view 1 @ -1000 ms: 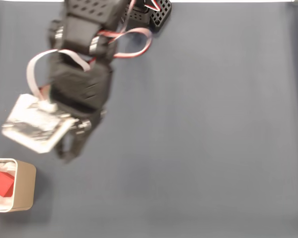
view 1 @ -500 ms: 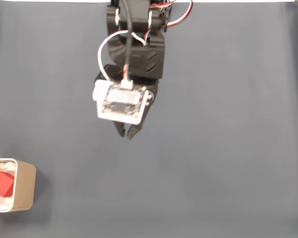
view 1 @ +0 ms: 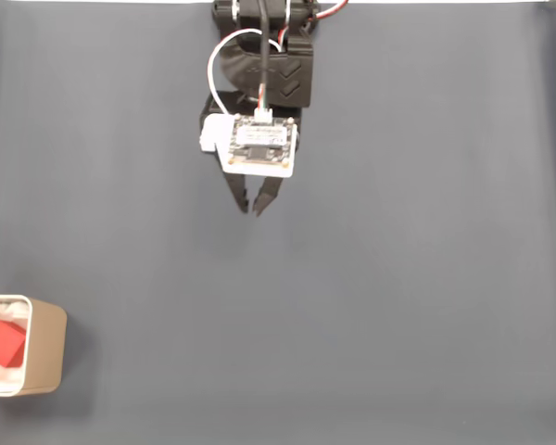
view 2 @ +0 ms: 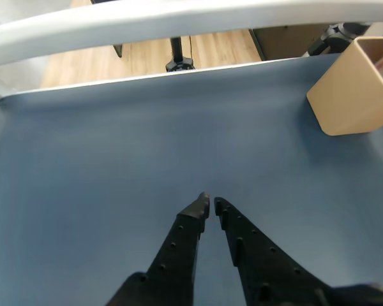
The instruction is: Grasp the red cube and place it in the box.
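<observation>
red cube (view 1: 3,344) inside unlabelled box (view 1: 48,349)

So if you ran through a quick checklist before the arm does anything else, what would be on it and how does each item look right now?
1. Red cube lies inside the box, in the fixed view: ok.
2. Claw holds nothing, its tips nearly together with only a thin gap: ok.
3. Claw well apart from the box, with bare blue mat between them: ok.
4. Box upright at the mat's lower left corner in the fixed view, partly cut off by the picture's edge: ok as far as it shows.
5. Cube lying flat on the box's floor: cannot tell, it looks slightly tilted.
</observation>
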